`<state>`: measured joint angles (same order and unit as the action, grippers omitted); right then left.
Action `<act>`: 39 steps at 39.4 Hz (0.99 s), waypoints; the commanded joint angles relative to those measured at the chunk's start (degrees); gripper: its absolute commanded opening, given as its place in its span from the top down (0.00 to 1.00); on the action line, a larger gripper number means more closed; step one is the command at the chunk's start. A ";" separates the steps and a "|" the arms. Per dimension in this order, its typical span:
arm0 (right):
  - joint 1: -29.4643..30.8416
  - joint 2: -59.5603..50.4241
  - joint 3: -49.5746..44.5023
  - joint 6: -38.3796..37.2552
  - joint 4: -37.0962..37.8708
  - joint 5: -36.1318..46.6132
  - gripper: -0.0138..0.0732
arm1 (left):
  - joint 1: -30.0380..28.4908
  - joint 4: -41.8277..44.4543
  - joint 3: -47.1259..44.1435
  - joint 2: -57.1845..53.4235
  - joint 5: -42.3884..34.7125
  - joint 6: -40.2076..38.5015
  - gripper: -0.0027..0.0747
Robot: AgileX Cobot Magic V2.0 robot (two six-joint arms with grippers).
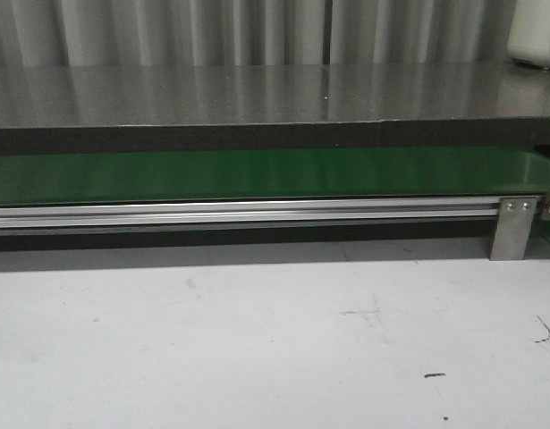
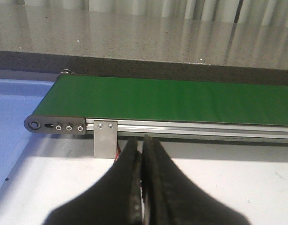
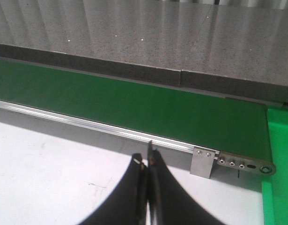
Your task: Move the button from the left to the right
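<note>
The button is out of view in all three views. My left gripper (image 2: 142, 143) is shut and empty, held over the white table a little in front of the left end of the green conveyor belt (image 2: 172, 101). My right gripper (image 3: 147, 159) is shut and empty, held over the white table in front of the right end of the belt (image 3: 148, 110). Neither gripper shows in the front view, where the belt (image 1: 257, 174) runs bare across the frame.
An aluminium rail (image 1: 239, 213) fronts the belt, with metal brackets (image 1: 512, 228) (image 2: 106, 139) (image 3: 203, 162). A grey speckled counter (image 1: 257, 89) lies behind. A blue surface (image 2: 15, 112) adjoins the belt's left end, a green surface (image 3: 279, 159) its right end. The white table (image 1: 257, 340) lies in front.
</note>
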<state>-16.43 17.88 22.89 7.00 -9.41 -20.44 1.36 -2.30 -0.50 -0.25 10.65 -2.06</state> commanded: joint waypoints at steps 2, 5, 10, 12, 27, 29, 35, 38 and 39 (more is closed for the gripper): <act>0.05 0.27 1.53 0.55 -0.20 4.44 0.91 | 0.01 -0.04 -1.64 -1.00 -4.39 -0.54 0.99; 0.05 0.27 1.53 0.55 -0.20 4.44 0.91 | 0.01 -0.04 -1.64 -1.00 -4.39 -0.54 0.99; 0.05 0.27 1.53 0.55 -0.20 4.44 0.91 | 0.01 -0.04 -1.64 -1.00 -4.39 -0.44 0.99; 0.05 0.27 1.53 0.55 -0.20 4.44 0.91 | 0.01 -0.04 -1.64 -1.00 -4.39 -0.44 0.99; 8.40 -8.47 -11.25 -0.33 -0.20 13.39 0.91 | 0.01 -0.04 -1.64 -1.00 -4.39 -0.44 0.99; 10.19 -11.35 -14.17 -1.45 -0.20 13.39 0.91 | 0.01 -0.04 -1.64 -1.00 -4.39 -0.44 0.99; 13.58 -18.55 -21.51 -3.76 -0.20 13.39 0.91 | 0.01 -0.04 -1.64 -1.00 -4.39 -0.44 0.99; 13.93 -19.42 -24.13 -3.98 -0.20 14.18 0.91 | 0.01 -0.04 -1.64 -1.00 -4.39 -0.44 0.99; 13.98 -19.33 -24.05 -3.98 -0.20 12.64 0.91 | 0.01 -0.04 -1.64 -1.00 -4.39 -0.44 0.99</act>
<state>-3.00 -0.22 -0.85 3.47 -9.41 -12.14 1.36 -2.30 -0.50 -0.25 10.69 -2.06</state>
